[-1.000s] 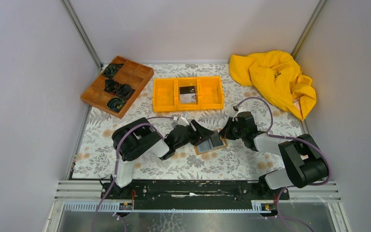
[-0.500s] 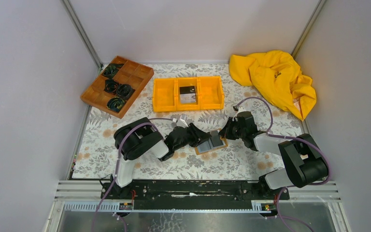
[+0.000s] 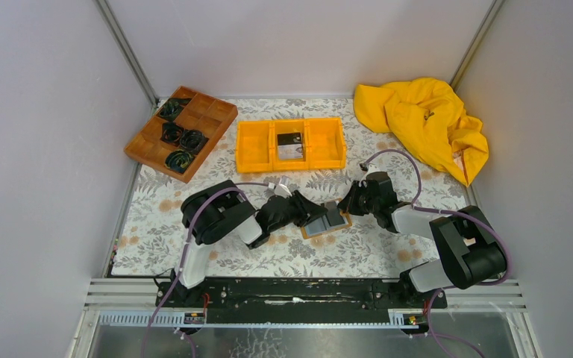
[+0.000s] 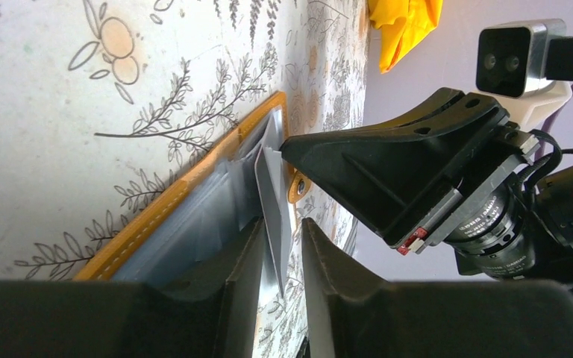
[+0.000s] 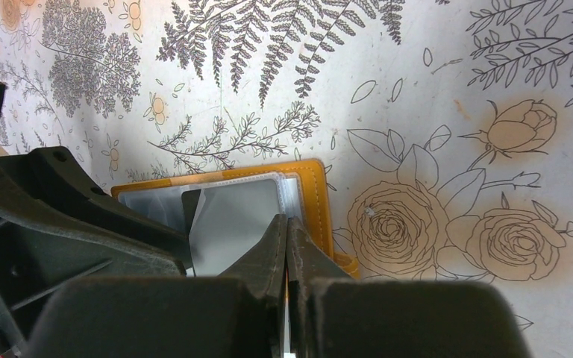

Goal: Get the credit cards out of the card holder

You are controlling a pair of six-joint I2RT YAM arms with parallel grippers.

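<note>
- Holder (image 3: 326, 221) lies open mid-table, between both grippers; bin (image 3: 290, 144) has a card (image 3: 290, 144) in its middle compartment; tray (image 3: 181, 132) holds dark coils.
- Left gripper (image 4: 280, 257) is closing on a grey card (image 4: 274, 201) sticking up from the holder's pocket.
- Right gripper (image 5: 286, 250), pressed together, sits over the holder's edge.

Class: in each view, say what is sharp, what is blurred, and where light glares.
Top view: evenly lit and sharp. Left wrist: the orange-tan leather card holder is sharp; the left pincer is blurred. Right wrist: glare whitens the holder's clear pockets; the right pincer is soft.

Right end effector (image 5: 287, 246) closed over open card holder (image 5: 315, 195); grey card (image 5: 231, 224) showing.
</note>
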